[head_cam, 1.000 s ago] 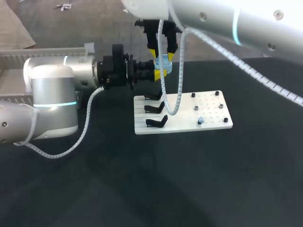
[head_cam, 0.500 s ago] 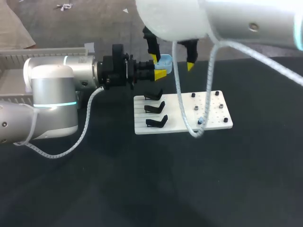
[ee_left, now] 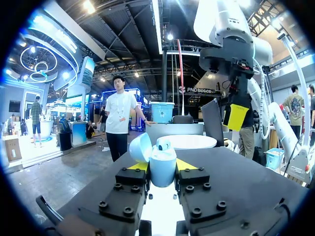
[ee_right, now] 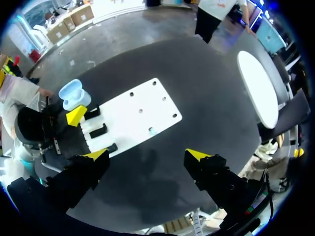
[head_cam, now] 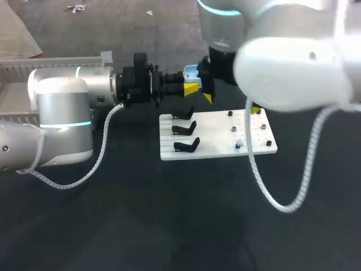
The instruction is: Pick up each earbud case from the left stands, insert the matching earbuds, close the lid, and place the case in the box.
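One light-blue, egg-shaped plastic earbud case (head_cam: 192, 71) hangs over the far side of the black table (head_cam: 169, 214) in the head view. It is clamped between the yellow tips of the left gripper (head_cam: 191, 86), just beyond the white pegboard (head_cam: 225, 148) with three black stands (head_cam: 185, 129).

From the left wrist, its lid (ee_left: 140, 147) stands open and one pale earbud (ee_left: 163, 144) sits inside.

From the right wrist, the right gripper (ee_right: 146, 155) is spread wide and grasps nothing, high over the board, where a small blue earbud (ee_right: 152, 131) lies.
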